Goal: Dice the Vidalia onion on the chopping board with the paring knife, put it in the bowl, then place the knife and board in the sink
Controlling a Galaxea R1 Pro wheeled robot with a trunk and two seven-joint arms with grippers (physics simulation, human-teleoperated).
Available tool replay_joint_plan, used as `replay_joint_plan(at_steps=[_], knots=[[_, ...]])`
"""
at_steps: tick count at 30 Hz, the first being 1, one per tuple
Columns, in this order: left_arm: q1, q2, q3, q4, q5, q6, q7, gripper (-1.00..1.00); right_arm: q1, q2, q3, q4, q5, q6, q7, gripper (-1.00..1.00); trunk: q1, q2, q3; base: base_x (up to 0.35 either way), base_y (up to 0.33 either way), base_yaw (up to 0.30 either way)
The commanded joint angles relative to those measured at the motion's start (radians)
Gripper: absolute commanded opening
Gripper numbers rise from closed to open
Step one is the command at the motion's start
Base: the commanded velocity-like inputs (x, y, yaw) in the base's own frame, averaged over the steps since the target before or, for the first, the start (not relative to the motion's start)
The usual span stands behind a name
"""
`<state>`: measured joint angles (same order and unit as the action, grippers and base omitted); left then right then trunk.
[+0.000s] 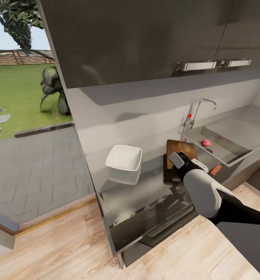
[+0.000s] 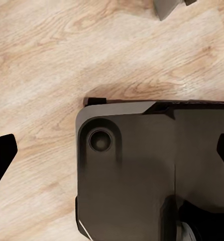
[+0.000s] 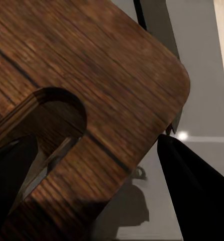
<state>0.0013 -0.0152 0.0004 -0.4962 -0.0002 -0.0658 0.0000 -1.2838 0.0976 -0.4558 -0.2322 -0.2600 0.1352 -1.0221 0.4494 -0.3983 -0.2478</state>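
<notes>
- The right gripper (image 3: 99,150) is at the handle end of the chopping board (image 3: 107,75). In the right wrist view one dark finger (image 3: 11,170) sits in or over the oblong handle slot and the other lies off the board's edge, so the fingers straddle the strip of wood beside the slot. Whether they have closed on it I cannot tell.
- In the head view the right arm reaches over the grey surface (image 1: 145,194) and hides the board's near end. The board's long axis runs away from the robot towards the wall.
- The left gripper (image 2: 112,150) points at the wooden floor (image 2: 51,60), its finger tips at the frame's edges, spread wide and holding nothing. The right arm is by far the nearer to the board.
- The paring knife (image 1: 216,170) lies just right of the arm, near the sink's front rim.
- The white bowl (image 1: 124,159) stands left of the board, apart from it.
- Farthest, a pinkish onion (image 1: 206,142) rests in the sink (image 1: 238,136), right of the board.
</notes>
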Motion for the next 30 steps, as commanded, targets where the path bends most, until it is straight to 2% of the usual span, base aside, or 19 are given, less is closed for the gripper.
replay_joint_plan(at_steps=[1,3,7,8,13,19,24,30], knots=[[0.0,0.0,0.0,-0.002,0.0,-0.002,0.0,1.0,0.0,0.004,0.007,-0.003,-0.005,0.01,-0.003,-1.0,0.001,-0.002,0.0,0.0,0.0,-0.046],[0.0,0.0,0.001,-0.002,0.0,-0.002,0.0,1.0,0.0,0.011,0.03,-0.005,-0.001,0.01,-0.001,-1.0,0.001,-0.002,0.003,0.0,0.0,-0.053],[0.0,0.0,0.001,-0.002,0.001,-0.002,0.0,1.0,0.0,0.017,0.118,-0.008,0.002,0.011,0.0,-1.0,0.001,-0.002,0.01,0.0,0.0,-0.059],[0.0,0.0,0.0,-0.001,0.001,-0.002,0.0,1.0,0.0,0.017,0.125,-0.008,0.002,0.011,0.0,-1.0,0.001,-0.002,0.011,0.0,0.0,-0.061],[0.0,0.0,-0.002,-0.001,0.002,-0.002,0.0,1.0,0.0,0.018,0.135,-0.008,0.002,0.019,0.001,-1.0,0.001,-0.002,0.019,0.0,-0.042,-0.062],[0.0,0.0,-0.002,0.0,0.002,-0.002,0.0,1.0,0.0,0.018,0.135,-0.012,0.002,0.044,0.022,-1.0,0.001,-0.002,0.029,0.0,-0.204,-0.063],[0.0,0.0,-0.002,0.0,0.002,-0.002,0.0,1.0,0.0,0.017,0.134,-0.013,0.002,0.1,0.091,-1.0,0.001,-0.002,0.037,0.0,-0.248,-0.055],[0.0,0.0,-0.002,0.0,0.002,-0.002,0.0,1.0,0.0,0.016,0.134,-0.013,0.002,0.128,0.125,-1.0,0.001,-0.002,0.046,-0.042,-0.254,-0.011]])
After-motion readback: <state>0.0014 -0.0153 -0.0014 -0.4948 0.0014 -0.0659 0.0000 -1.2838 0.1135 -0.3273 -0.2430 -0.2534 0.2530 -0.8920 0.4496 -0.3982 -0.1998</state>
